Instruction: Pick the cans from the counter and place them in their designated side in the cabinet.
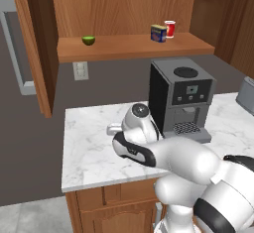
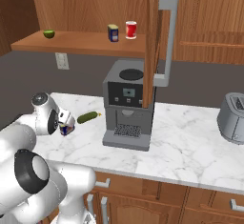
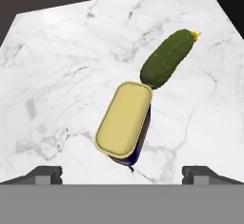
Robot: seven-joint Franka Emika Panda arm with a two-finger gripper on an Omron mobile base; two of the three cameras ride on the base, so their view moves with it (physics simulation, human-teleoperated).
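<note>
Arm: white Franka, dark joints, folded forward and low over the worktop (image 1: 89,152), wrist pitched downward. Gripper (image 3: 122,173): jaws spread wide, both dark fingertips (image 3: 45,174) apart, nothing between them.

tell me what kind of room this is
Most likely a home kitchen, in a rendered simulation. A white marble counter on wooden drawer fronts carries a coffee machine and a toaster, and a wooden wall cabinet above holds cans on its shelf.
</note>
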